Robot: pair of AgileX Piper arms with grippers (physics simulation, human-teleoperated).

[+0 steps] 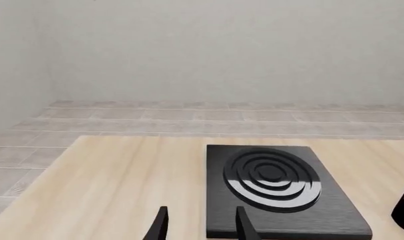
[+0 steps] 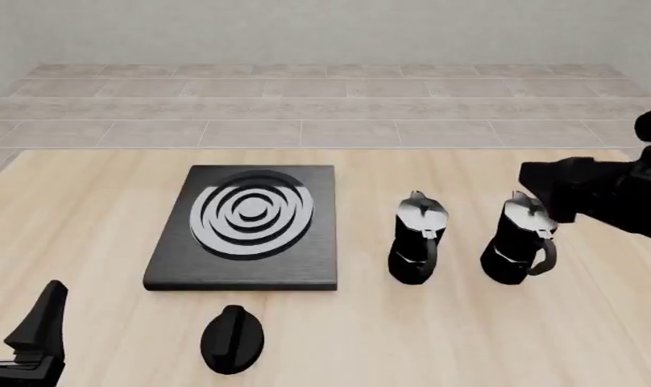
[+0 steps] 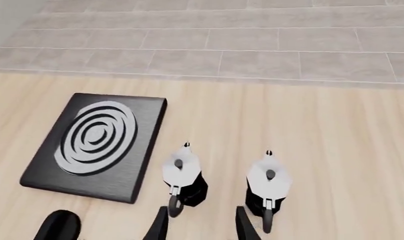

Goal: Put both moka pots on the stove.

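Black faceted moka pots with silver lids, one (image 2: pixel 419 242) just right of the flat black ring-burner stove (image 2: pixel 247 228), the other (image 2: pixel 518 240) farther right, stand close together; the released right hand (image 3: pixel 201 220) descending could topple either.

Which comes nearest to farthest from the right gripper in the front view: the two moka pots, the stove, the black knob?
From the right gripper:
1. Right moka pot, just beneath it.
2. Left moka pot, beside that.
3. Stove and black knob, far left; the stove is nearer.

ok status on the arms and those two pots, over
Left gripper and right gripper open, empty. Both moka pots upright on table, right of stove. Stove bare, path clear.
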